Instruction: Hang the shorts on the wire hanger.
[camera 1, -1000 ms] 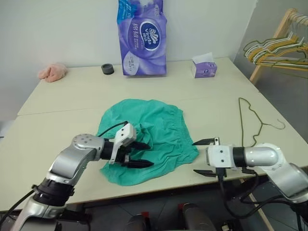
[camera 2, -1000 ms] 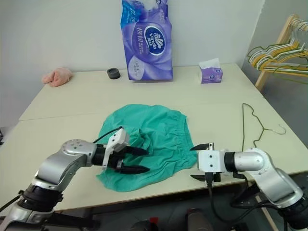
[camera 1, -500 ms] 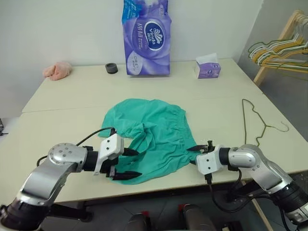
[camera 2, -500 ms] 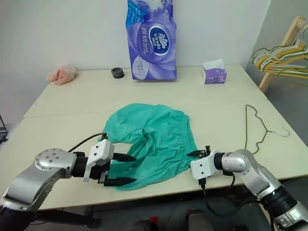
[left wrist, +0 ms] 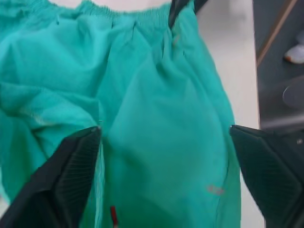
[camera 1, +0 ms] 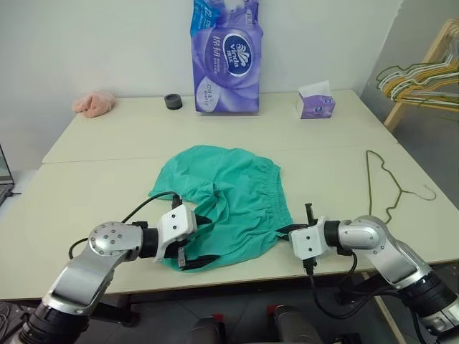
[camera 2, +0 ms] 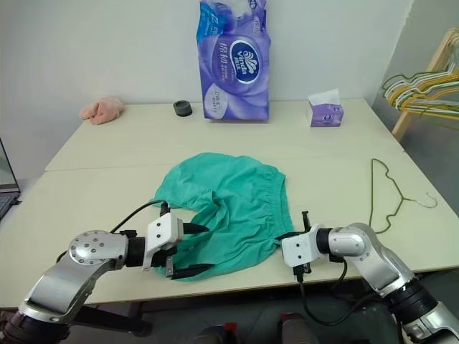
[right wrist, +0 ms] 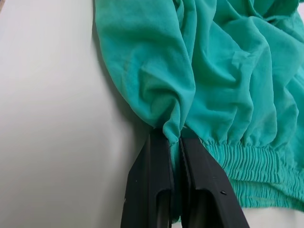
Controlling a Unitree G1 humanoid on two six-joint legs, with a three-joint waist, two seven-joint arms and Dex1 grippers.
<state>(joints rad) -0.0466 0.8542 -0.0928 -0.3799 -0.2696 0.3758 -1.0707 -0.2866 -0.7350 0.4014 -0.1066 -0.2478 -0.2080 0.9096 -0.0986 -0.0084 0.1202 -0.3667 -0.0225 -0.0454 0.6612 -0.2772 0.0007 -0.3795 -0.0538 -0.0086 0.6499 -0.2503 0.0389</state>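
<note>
At the table's (camera 1: 86, 154) near edge the shorts (camera 1: 229, 197) lie crumpled, the right gripper (right wrist: 175, 142) pinching their waistband corner to lift it, the left gripper (camera 1: 195, 242) spread wide over the other side, the wire hanger (camera 1: 391, 192) lying well apart to the right

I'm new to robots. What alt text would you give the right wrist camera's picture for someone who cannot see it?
The right gripper, its two black fingers shut, pinches a bunched fold at the edge of the teal-green shorts, close to their gathered waistband. The wrinkled shorts lie on a pale table.
</note>
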